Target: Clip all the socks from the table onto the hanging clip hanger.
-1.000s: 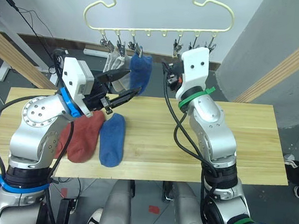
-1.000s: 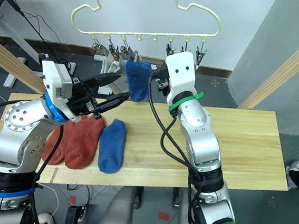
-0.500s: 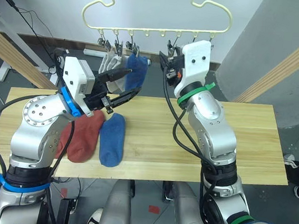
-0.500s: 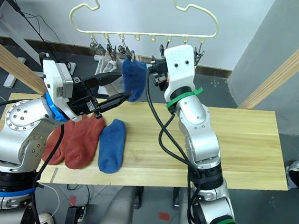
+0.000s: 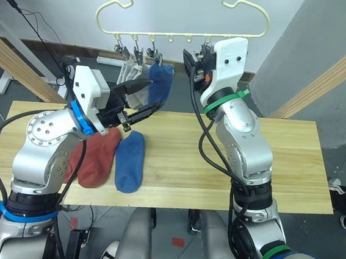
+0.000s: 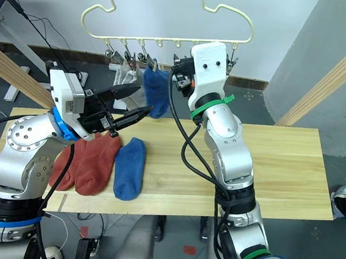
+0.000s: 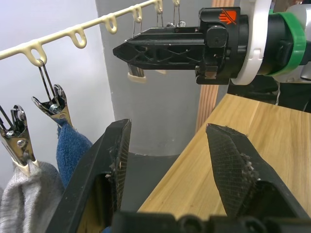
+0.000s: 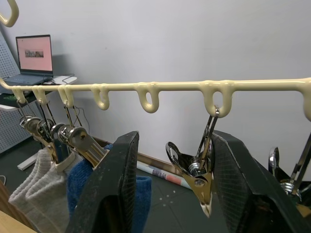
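Clip hanger (image 5: 183, 11) hanging above far edge of table (image 5: 291, 171); two light grey socks (image 5: 131, 71) and one blue sock (image 5: 161, 82) already clipped at its left end, side by side. On table, left part: blue sock (image 5: 129, 161) lying flat, rust-red sock (image 5: 98, 157) just beside it on the left, second rust-red sock (image 5: 71, 162) partly under left arm. Left gripper (image 5: 142, 98) raised above the table socks, fingers spread wide, empty, tips near the hanging blue sock. Right gripper (image 8: 171, 194) lifted to hanger's clip row, fingers wide apart, empty, a bare metal clip (image 8: 197, 170) dangling between them, not gripped.
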Available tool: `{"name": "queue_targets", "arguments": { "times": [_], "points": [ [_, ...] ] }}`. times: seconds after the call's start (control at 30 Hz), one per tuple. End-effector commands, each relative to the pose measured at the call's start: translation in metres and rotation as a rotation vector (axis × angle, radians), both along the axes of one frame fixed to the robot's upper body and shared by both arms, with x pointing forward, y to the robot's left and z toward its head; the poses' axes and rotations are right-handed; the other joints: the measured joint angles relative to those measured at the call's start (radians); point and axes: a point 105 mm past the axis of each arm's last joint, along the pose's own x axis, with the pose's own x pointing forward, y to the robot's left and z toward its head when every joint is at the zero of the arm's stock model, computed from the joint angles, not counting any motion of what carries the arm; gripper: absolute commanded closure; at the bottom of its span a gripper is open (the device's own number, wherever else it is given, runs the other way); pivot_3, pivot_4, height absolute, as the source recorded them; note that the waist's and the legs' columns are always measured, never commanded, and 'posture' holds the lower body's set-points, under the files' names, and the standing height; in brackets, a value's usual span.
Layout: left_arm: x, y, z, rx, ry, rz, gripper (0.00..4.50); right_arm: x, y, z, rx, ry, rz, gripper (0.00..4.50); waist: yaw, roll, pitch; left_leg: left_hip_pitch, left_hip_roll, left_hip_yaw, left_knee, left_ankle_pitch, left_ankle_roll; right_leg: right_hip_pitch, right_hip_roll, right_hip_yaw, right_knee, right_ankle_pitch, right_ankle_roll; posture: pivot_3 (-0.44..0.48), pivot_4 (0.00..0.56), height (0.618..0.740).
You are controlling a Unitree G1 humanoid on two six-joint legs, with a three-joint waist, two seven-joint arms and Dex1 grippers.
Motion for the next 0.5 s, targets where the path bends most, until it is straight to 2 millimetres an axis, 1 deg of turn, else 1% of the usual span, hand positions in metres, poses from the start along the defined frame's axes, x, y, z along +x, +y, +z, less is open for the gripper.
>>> {"name": "queue_targets", "arguments": {
  "times": [0.03, 0.17, 0.27, 0.33, 0.37, 0.4, 0.43, 0.5],
  "points": [
    [-0.0041, -0.0016, 0.0054, 0.005, -0.043, -0.009, 1.83, -0.0085, 0.0038, 0.017, 0.038, -0.063, 0.027, 2.27, 0.0, 0.0, 0.0, 0.0, 0.0, 0.0, 0.0, 0.0, 0.0, 0.0, 0.0, 0.0, 0.0, 0.0, 0.0, -0.021, 0.431, 0.735],
    [-0.004, -0.0013, 0.0051, 0.006, -0.042, -0.008, 1.83, -0.0073, 0.0036, 0.0171, 0.044, -0.061, 0.02, 2.27, 0.0, 0.0, 0.0, 0.0, 0.0, 0.0, 0.0, 0.0, 0.0, 0.0, 0.0, 0.0, 0.0, 0.0, 0.0, -0.02, 0.427, 0.735],
    [-0.004, -0.001, 0.0047, 0.007, -0.043, -0.008, 1.83, -0.0065, 0.0022, 0.0172, 0.051, -0.059, 0.013, 2.88, 0.0, 0.0, 0.0, 0.0, 0.0, 0.0, 0.0, 0.0, 0.0, 0.0, 0.0, 0.0, 0.0, 0.0, 0.0, -0.02, 0.427, 0.735],
    [-0.0038, -0.0006, 0.0045, 0.006, -0.041, -0.005, 1.83, -0.0062, 0.0015, 0.0174, 0.053, -0.058, 0.012, 3.5, 0.0, 0.0, 0.0, 0.0, 0.0, 0.0, 0.0, 0.0, 0.0, 0.0, 0.0, 0.0, 0.0, 0.0, 0.0, -0.02, 0.427, 0.735],
    [-0.0038, -0.0001, 0.0044, 0.004, -0.039, -0.002, 1.83, -0.0062, 0.0012, 0.0174, 0.053, -0.058, 0.012, 3.96, 0.0, 0.0, 0.0, 0.0, 0.0, 0.0, 0.0, 0.0, 0.0, 0.0, 0.0, 0.0, 0.0, 0.0, 0.0, -0.02, 0.427, 0.735],
    [-0.0037, 0.0002, 0.0044, 0.003, -0.038, 0.0, 1.83, -0.0062, 0.0011, 0.0174, 0.053, -0.057, 0.012, 4.15, 0.0, 0.0, 0.0, 0.0, 0.0, 0.0, 0.0, 0.0, 0.0, 0.0, 0.0, 0.0, 0.0, 0.0, 0.0, -0.02, 0.427, 0.735],
    [-0.0035, 0.0008, 0.0042, 0.002, -0.036, 0.004, 1.83, -0.0064, 0.0008, 0.0177, 0.056, -0.058, 0.012, 4.42, 0.0, 0.0, 0.0, 0.0, 0.0, 0.0, 0.0, 0.0, 0.0, 0.0, 0.0, 0.0, 0.0, 0.0, 0.0, -0.02, 0.427, 0.735],
    [-0.0021, 0.0059, 0.0042, -0.014, -0.024, 0.041, 1.83, -0.0066, 0.0004, 0.0183, 0.058, -0.06, 0.012, 4.49, 0.0, 0.0, 0.0, 0.0, 0.0, 0.0, 0.0, 0.0, 0.0, 0.0, 0.0, 0.0, 0.0, 0.0, 0.0, -0.019, 0.429, 0.735]
  ]
}}
